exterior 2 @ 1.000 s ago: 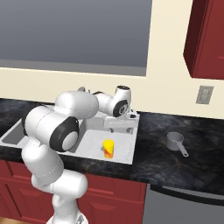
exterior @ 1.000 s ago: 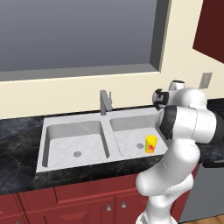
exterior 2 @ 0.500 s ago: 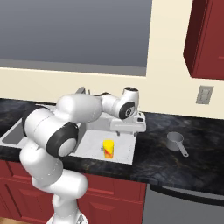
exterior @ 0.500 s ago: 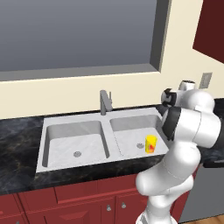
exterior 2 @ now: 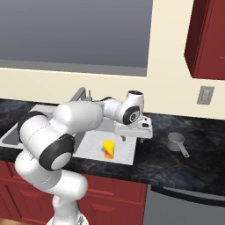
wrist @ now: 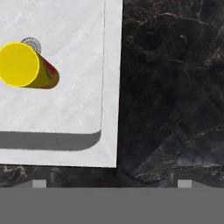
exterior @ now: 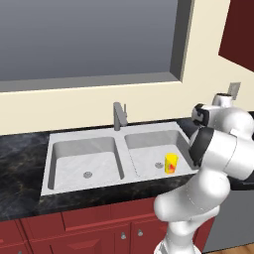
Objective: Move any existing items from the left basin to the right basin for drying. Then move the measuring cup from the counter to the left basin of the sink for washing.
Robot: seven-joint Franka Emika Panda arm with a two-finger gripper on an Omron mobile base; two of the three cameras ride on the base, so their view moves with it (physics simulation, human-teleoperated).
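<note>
The yellow cup [exterior: 171, 162] [exterior 2: 108, 149] [wrist: 24, 65] stands upright in the right basin [exterior: 149, 149] [exterior 2: 94, 141] [wrist: 65, 109], near its drain. The left basin [exterior: 94, 161] holds nothing. On the dark counter [exterior 2: 176, 165] right of the sink sits the grey metal measuring cup [exterior 2: 176, 141], its handle pointing toward the front right. My gripper [exterior 2: 133, 137] [wrist: 111, 181] hangs open over the sink's right rim, between the yellow cup and the measuring cup, with nothing between its fingers.
A grey faucet [exterior: 118, 116] rises behind the sink's divider. A wide window runs along the back wall, with an outlet [exterior 2: 205, 95] to its right. Red cabinets [exterior: 74, 228] sit under the counter, and a red wall cabinet [exterior 2: 206, 39] hangs at the upper right.
My gripper has swung to the right, from above the right basin to over the sink's right rim. It stays open. The yellow cup has not moved.
</note>
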